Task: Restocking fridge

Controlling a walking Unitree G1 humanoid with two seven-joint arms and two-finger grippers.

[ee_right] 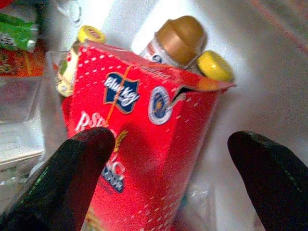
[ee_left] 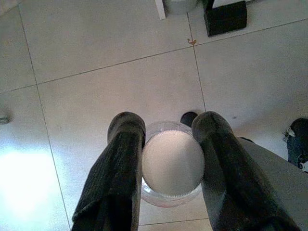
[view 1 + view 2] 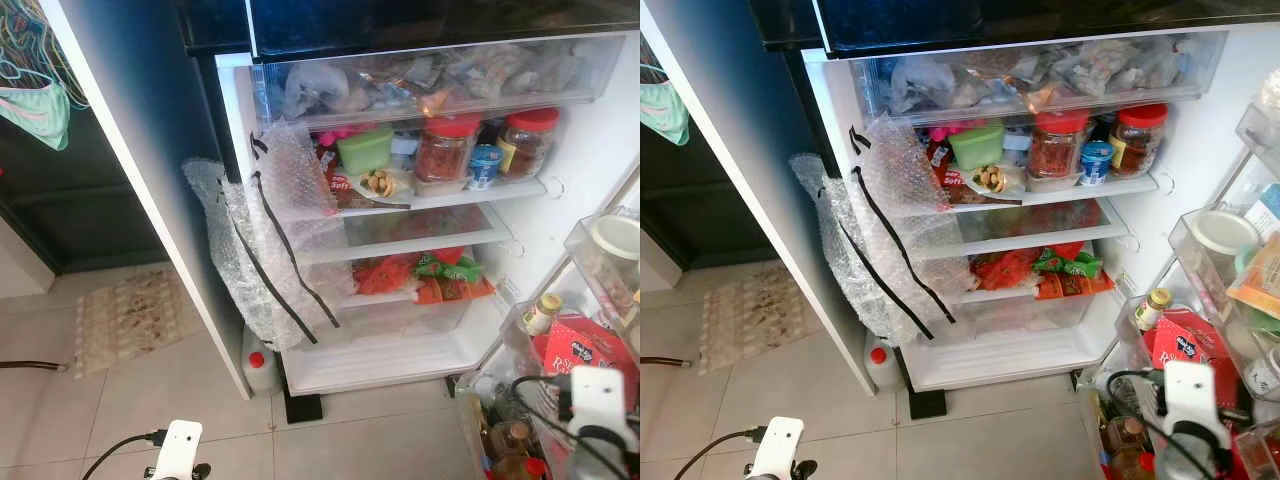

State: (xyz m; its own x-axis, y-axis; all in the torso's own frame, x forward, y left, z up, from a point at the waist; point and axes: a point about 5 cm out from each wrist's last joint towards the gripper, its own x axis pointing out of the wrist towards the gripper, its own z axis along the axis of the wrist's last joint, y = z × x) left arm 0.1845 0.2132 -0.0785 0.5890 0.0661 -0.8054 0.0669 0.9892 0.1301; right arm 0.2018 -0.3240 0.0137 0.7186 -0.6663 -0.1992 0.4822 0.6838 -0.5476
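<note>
Fridge (image 3: 590, 170): It is standing open, taking up the upper right of the head views, with food sitting on its shelves.
Left hand (image 2: 168, 144): It is hanging low over the floor, and its two black fingers are squeezing a small clear jar between them.
Jar (image 2: 172, 163): It is showing a round white lid with a ridged edge, in the lower middle of the left wrist view. No writing can be read on it.
Right hand (image 1: 168, 163): Its fingers are spread wide, one on each side of the red box, and they are not touching it.
Red box (image 1: 139, 139): It is standing in the door shelf, at the lower right of the head views. A blue badge on it is reading "Blue Key". Bigger white letters are starting with "R", but a finger is hiding the rest.
Bottles (image 1: 180, 38): One with a brown cap and two with yellow caps are standing just behind the red box.
Red-lid jars (image 3: 445, 148): Two are sitting on the top shelf. Their labels are too small to read.
Bubble wrap (image 3: 265, 240): It is hanging off the fridge's left side, with black tape strips on it.
Floor (image 2: 96, 86): Pale tiles are lying under the left hand.
</note>
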